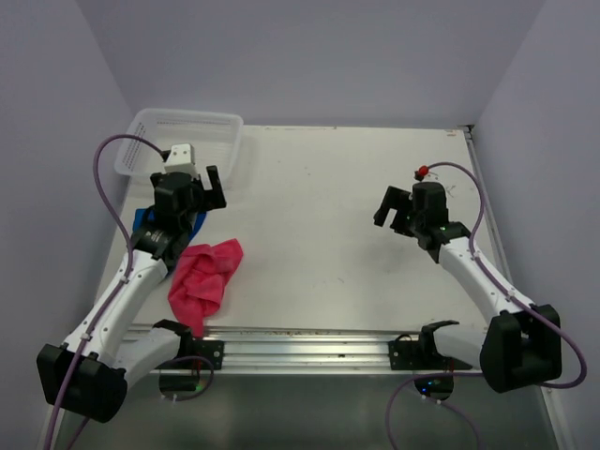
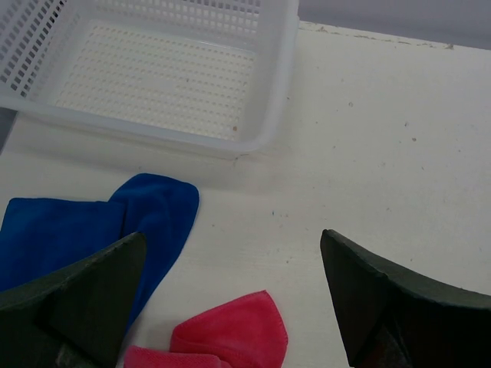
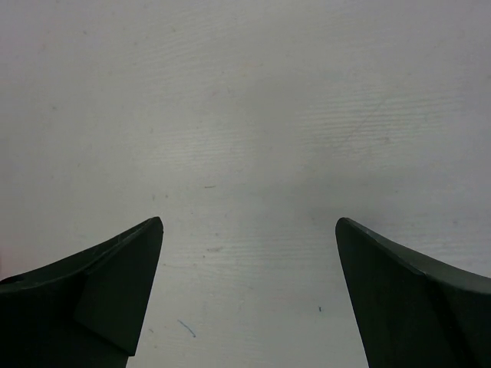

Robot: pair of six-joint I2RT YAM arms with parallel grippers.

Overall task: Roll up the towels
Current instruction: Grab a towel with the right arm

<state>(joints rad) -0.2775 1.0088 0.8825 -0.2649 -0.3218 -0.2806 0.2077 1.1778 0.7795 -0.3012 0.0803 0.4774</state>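
Observation:
Two towels lie loose at the table's left side. The pink-red towel point(image 1: 204, 279) is crumpled beside my left forearm, and one corner of it point(image 2: 230, 333) shows in the left wrist view. The blue towel point(image 1: 142, 221) lies flat, mostly hidden under the left arm; its rounded corner point(image 2: 77, 226) reaches past the left finger. My left gripper point(image 1: 213, 186) point(image 2: 232, 234) hovers open above the bare table between the towels and the basket, holding nothing. My right gripper point(image 1: 386, 212) point(image 3: 248, 220) hangs open over bare table at the right, far from both towels.
A white plastic mesh basket point(image 1: 221, 123) point(image 2: 276, 92) stands empty at the back left corner, just beyond the left gripper. The white table point(image 1: 319, 216) has a metal rail point(image 1: 309, 342) along its near edge. Grey walls close in three sides.

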